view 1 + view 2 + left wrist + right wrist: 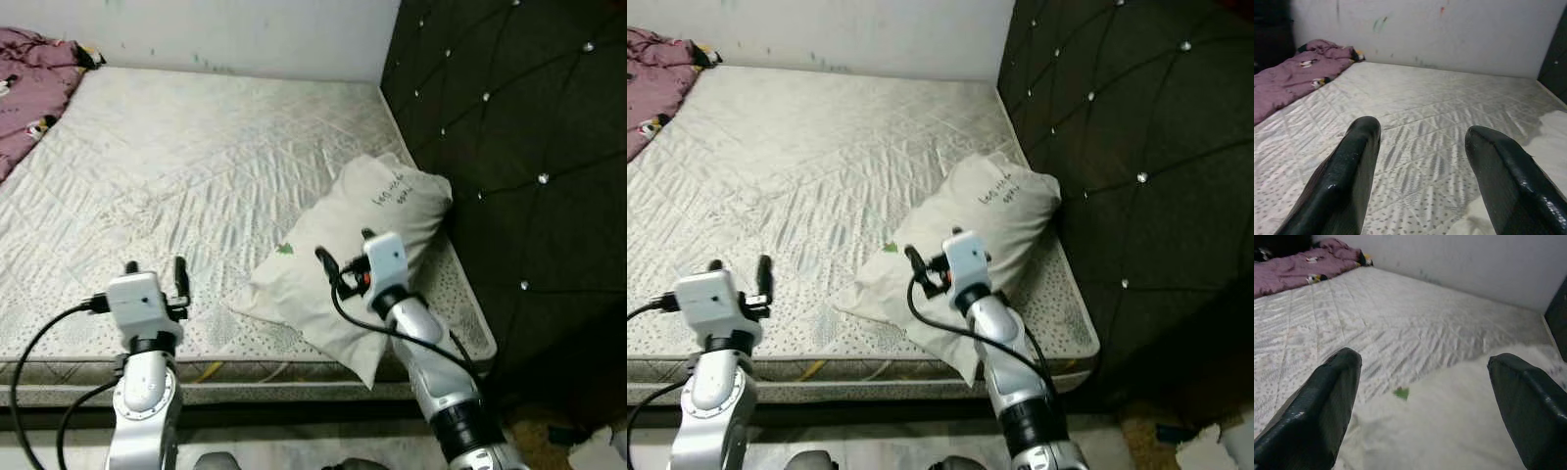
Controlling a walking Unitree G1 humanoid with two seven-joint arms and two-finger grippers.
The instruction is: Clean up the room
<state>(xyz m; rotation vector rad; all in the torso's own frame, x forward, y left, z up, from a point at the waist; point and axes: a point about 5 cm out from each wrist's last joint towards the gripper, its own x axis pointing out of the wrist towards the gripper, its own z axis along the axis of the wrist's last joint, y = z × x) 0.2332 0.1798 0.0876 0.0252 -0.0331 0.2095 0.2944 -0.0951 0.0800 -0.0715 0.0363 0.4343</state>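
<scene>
Risk: my right gripper (343, 249), fingers spread wide over the pillow (364, 227), may pinch only loose fabric; my left gripper (157, 267) waits released.

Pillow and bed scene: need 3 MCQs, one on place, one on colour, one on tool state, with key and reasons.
1. Where does the pillow lie?
A. on the mattress by the dark headboard
B. on the floor
C. on the purple blanket

2. What colour is the blanket at the far corner of the mattress?
A. green
B. purple
C. orange

3. How is the right tool set?
A. shut on the pillow
B. shut, holding nothing
C. open over the pillow

Key: 1 A, its end rests near the headboard. 2 B, a purple heap shows. 3 C, the fingers stand wide apart with the pillow between.
</scene>
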